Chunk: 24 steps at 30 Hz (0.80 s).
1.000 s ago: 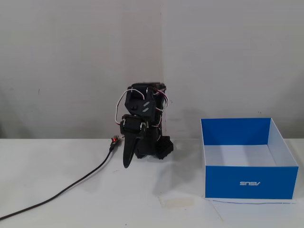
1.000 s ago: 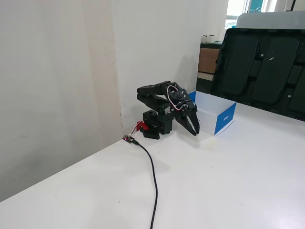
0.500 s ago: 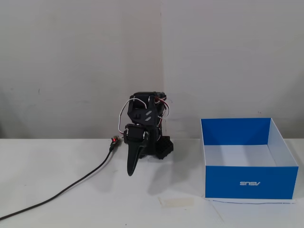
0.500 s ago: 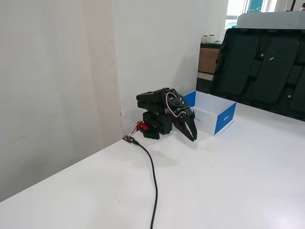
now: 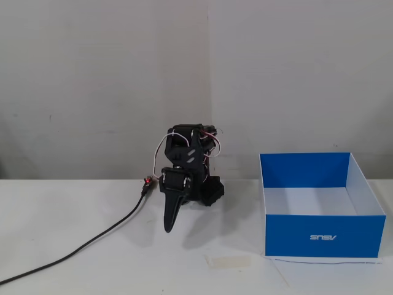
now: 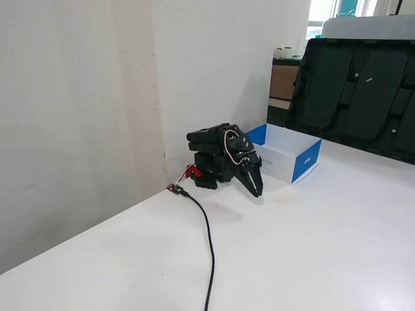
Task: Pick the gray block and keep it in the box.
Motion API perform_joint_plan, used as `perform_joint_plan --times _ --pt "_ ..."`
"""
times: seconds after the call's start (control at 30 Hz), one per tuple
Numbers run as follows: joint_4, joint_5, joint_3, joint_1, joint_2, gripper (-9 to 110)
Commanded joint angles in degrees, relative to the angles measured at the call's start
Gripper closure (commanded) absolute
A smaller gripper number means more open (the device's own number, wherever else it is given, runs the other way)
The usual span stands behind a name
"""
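**Folded arm with its gripper tip near the table, box alone at the side**

Seen from the front in a fixed view, the black arm (image 5: pixel 187 172) sits folded low against the pale wall, its gripper (image 5: pixel 168 228) pointing down and tapering to a single dark tip just above the white table (image 5: pixel 92 270). From this angle the jaws look pressed together with nothing between them. A black cable (image 5: pixel 86 246) runs from a small red-lit plug (image 5: pixel 147 181) beside the base off toward the lower left. Well to the right of the arm stands the blue box (image 5: pixel 324 236), open at the top, white inside, white lettering on its front wall; what shows of its floor is bare. A pale strip of tape (image 5: pixel 229 261) lies on the table between arm and box. The gray block cannot be made out anywhere.

Looking from the side in the other fixed view, the gripper (image 6: pixel 257 192) slants down toward the table, its fingers together and empty. The box (image 6: pixel 288 154) stands just behind the arm, and the cable (image 6: pixel 209 246) trails toward the near edge. Dark trays (image 6: pixel 353 91) lean behind the table. Again the gray block is not to be found.
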Motion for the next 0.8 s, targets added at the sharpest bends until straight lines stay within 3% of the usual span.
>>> perform_joint_plan --times 0.0,0.77 --pt "-2.6 0.8 1.0 -0.3 6.9 101" --pt "-3.1 0.8 2.7 0.4 6.9 101"
